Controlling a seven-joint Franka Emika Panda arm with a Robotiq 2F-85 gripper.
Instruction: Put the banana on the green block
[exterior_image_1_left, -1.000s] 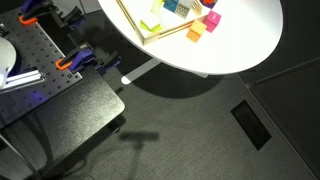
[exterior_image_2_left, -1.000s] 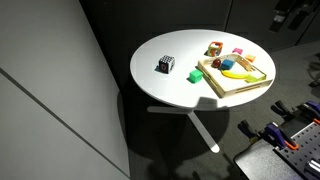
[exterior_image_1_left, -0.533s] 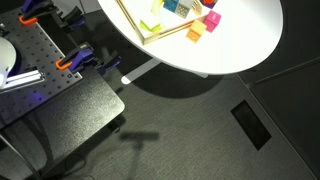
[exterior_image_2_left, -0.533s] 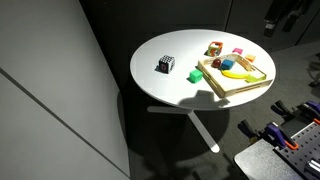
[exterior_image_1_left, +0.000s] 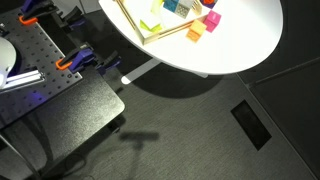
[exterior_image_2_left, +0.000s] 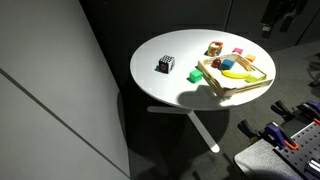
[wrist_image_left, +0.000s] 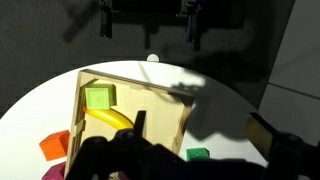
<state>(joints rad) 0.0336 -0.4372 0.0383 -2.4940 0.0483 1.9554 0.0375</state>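
The banana (wrist_image_left: 110, 118), a small curved yellow piece, lies in the wooden tray (wrist_image_left: 160, 95) beside a lime green block (wrist_image_left: 99, 97). It also shows in an exterior view (exterior_image_2_left: 237, 73). A darker green block (wrist_image_left: 197, 155) sits on the white table just outside the tray. My gripper (wrist_image_left: 198, 122) hangs high above the table, over the tray's edge, open and empty. In an exterior view the gripper (exterior_image_2_left: 275, 14) is at the top right, well above the tray. It is out of view in the exterior view that looks down on the floor.
The round white table (exterior_image_2_left: 165, 85) carries a black-and-white cube (exterior_image_2_left: 167, 65), an orange block (exterior_image_2_left: 213, 47) and a pink block (exterior_image_2_left: 238, 52). An orange block (wrist_image_left: 55, 145) lies outside the tray. Pink and orange cubes (exterior_image_1_left: 194, 32) sit by the tray (exterior_image_1_left: 135, 25).
The gripper has shifted a little to the left at the top of the exterior view, towards the tray. The toys have not moved.
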